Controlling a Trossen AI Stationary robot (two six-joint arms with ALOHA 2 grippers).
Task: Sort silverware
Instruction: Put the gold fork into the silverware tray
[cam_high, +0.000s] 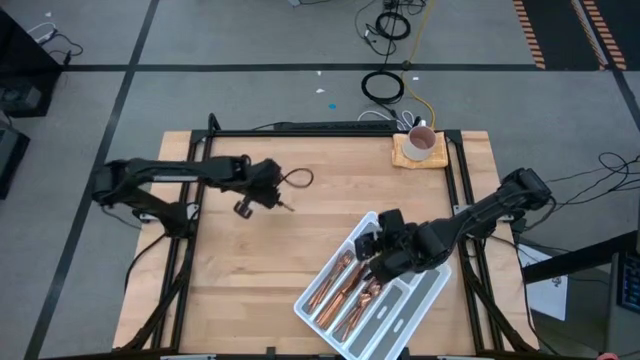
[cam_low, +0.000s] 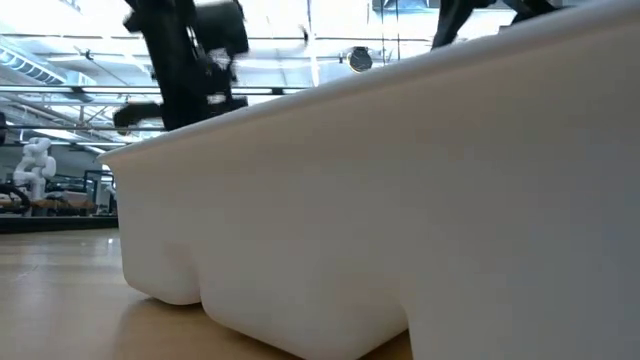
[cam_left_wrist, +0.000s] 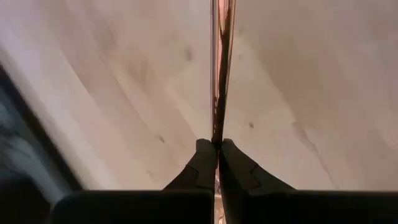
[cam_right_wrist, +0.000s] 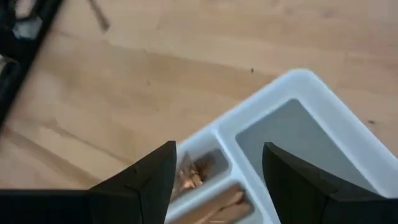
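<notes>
A white divided tray (cam_high: 432, 298) lies aslant at the table's near right, and its wall (cam_low: 400, 200) fills the low view. Several copper pieces of silverware (cam_high: 350, 290) lie in its left compartments (cam_right_wrist: 194, 174); its right compartment (cam_right_wrist: 298, 134) is bare. My right gripper (cam_high: 372, 248) (cam_right_wrist: 219, 149) hangs open over the tray's far corner with nothing between its fingers. My left gripper (cam_high: 277, 199) (cam_left_wrist: 218, 144) is over the bare wood at the table's middle left, shut on one slim copper piece of silverware (cam_left_wrist: 221, 62); I cannot tell whether it is a fork, spoon or knife. My left gripper pinches the copper piece near one end (cam_left_wrist: 217, 127) between its two fingertips (cam_left_wrist: 205, 155). The fingers slant down at the table, and the piece runs across them, sticking out to the side. It is seen edge-on and lifted clear of the wood.
A white mug (cam_high: 420, 143) stands on a small wooden board (cam_high: 403, 158) at the far right corner. A black cable loop (cam_high: 298, 178) hangs from my left gripper. Black frame rails (cam_high: 300, 129) run along the table's edges. Bare wood spans the middle and near left.
</notes>
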